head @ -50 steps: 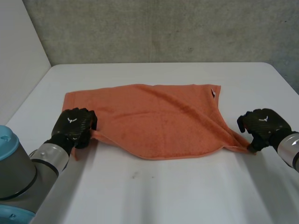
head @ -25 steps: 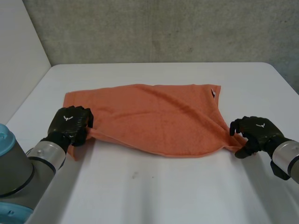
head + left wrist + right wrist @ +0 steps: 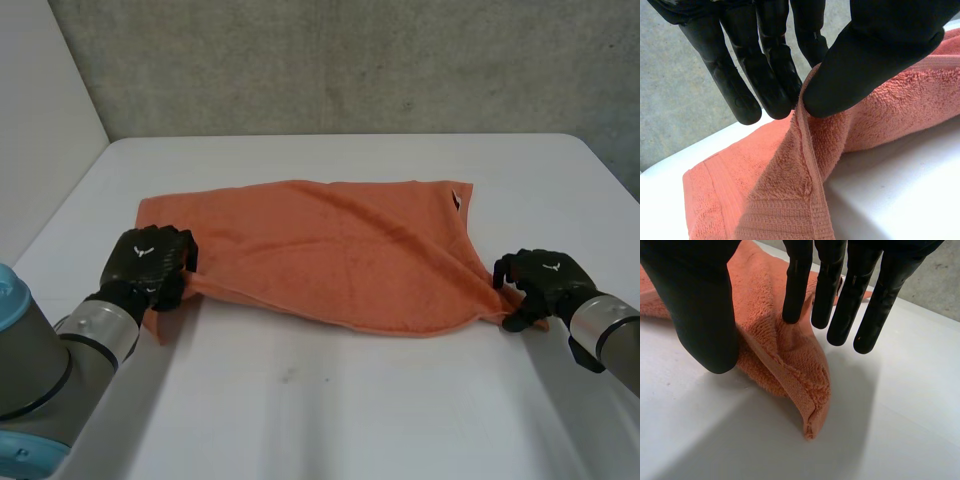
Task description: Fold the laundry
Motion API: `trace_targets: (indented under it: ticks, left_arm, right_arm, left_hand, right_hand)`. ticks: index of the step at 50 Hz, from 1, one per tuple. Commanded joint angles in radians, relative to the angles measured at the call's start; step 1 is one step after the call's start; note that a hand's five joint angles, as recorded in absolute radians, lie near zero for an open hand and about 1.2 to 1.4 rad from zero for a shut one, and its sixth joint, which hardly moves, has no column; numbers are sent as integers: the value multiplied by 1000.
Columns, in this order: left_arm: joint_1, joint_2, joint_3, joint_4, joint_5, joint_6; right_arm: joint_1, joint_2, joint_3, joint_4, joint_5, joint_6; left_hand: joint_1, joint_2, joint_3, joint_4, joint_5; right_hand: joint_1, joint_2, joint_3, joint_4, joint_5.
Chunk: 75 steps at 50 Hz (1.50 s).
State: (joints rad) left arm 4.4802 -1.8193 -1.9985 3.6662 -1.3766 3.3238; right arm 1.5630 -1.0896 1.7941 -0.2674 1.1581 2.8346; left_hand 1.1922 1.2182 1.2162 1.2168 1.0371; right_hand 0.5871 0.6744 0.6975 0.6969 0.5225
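In the head view an orange towel (image 3: 330, 250) lies spread on the white table (image 3: 350, 420), in the middle and toward the far side. Its long axis runs across the table from the robot's left to its right, and its short sides point toward and away from the robot. The left hand (image 3: 150, 262) is clenched on the near left corner and the right hand (image 3: 540, 283) is still open around the near right corner; the near edge sags between them in a shallow curve. It may be just clear of the table there, though from this angle that is hard to judge. In the left wrist view the thumb presses the hemmed corner against the fingertips (image 3: 772, 100) — a firm pinch, with the cloth rising in a ridge to the grip and the rest trailing off flat behind it. In the right wrist view the thumb sits on one side of a bunched fold of towel and the fingers (image 3: 795, 300) on the other, not yet closed on it, while the corner's tip droops below the hand onto the table. As for progress, no fold looks to be made yet: the towel seems to be one open layer, only the near left corner is secured, and the whole folding — likely the near edge brought over to the far edge, then further halving — remains to be done.
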Motion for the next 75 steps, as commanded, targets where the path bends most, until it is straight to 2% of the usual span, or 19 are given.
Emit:
trace_targets:
  ticks: [1,3,5,11,16,18,19,21,24,28,38,43,52,67,68,69,70,71,75]
  left_arm:
    - [4,0,1,0,-1,-1]
    - [4,0,3,0,-1,-1]
    - [5,0,3,0,-1,-1]
    - [7,-12,12,6,-1,-1]
    - [7,-55,30,5,1,-1]
    - [7,-86,53,0,-1,-6]
    - [7,-86,53,0,-1,-6]
    - [7,-113,72,-5,-2,-7]
    - [10,-133,81,-8,-4,-7]
    - [16,-146,89,-9,-4,-12]
    - [17,-150,81,-12,-21,-20]
    - [16,-135,63,-63,-68,-17]
    - [11,-77,20,-199,-150,-12]
    - [1,-66,-26,-219,-173,-10]
    - [-1,-61,-31,-221,-173,-10]
    - [-1,-54,-34,-221,-174,-10]
    - [-1,-54,-34,-221,-174,-10]
    - [2,-40,-37,-218,-177,-10]
    - [13,2,-36,-207,-190,-10]
  right_arm:
    - [25,43,-41,4,14,0]
    - [26,54,-51,8,25,0]
    - [28,54,-65,13,44,-1]
    - [23,14,-56,-3,57,11]
    - [19,-84,-33,-24,60,11]
    - [17,-98,-28,-24,58,14]
    - [17,-98,-28,-24,58,14]
    - [14,-111,-28,-19,55,9]
    - [14,-133,-21,-21,58,2]
    - [15,-161,-15,-19,51,2]
    - [-20,-185,-7,-22,66,-1]
    - [-83,-200,-5,-24,77,-3]
    - [-84,-197,-2,-19,81,-1]
    - [-103,-197,-7,-22,80,-3]
    - [-103,-197,-7,-22,80,-3]
    - [-104,-197,-7,-22,80,-3]
    - [-104,-197,-7,-22,80,-3]
    - [-101,-197,-5,-19,78,-3]
    - [-95,-208,-4,-9,74,-6]
  left_hand:
    - [204,178,180,180,185]
    - [204,178,180,180,185]
    - [204,178,180,180,185]
    - [204,178,180,180,185]
    - [204,178,180,180,185]
    - [-143,-169,-167,-168,-163]
    - [-145,-171,-169,-169,-164]
    - [-347,-372,-371,-371,-366]
    - [-438,-464,-462,-463,-458]
    - [-441,-467,-465,-466,-461]
    - [-439,-464,-462,-463,-458]
    - [-439,-464,-462,-463,-458]
    - [-409,-435,-433,-434,-429]
    - [-309,-335,-333,-334,-329]
    - [-277,-303,-301,-302,-297]
    - [-108,-134,-132,-133,-128]
    - [-107,-133,-131,-131,-126]
    - [184,158,160,159,164]
    - [204,178,180,180,185]
  right_hand:
    - [346,259,235,236,236]
    - [417,329,306,307,307]
    - [807,720,696,697,697]
    - [809,722,699,699,699]
    - [809,722,699,699,699]
    - [809,722,699,699,699]
    - [809,722,699,699,699]
    - [809,722,699,699,699]
    - [809,722,699,699,699]
    - [809,722,699,699,699]
    - [809,722,699,699,699]
    - [809,722,699,699,699]
    - [809,722,699,699,699]
    - [809,722,699,699,699]
    - [809,722,699,699,699]
    - [809,722,699,699,699]
    - [809,722,699,699,699]
    - [809,722,699,699,699]
    - [809,722,699,699,699]
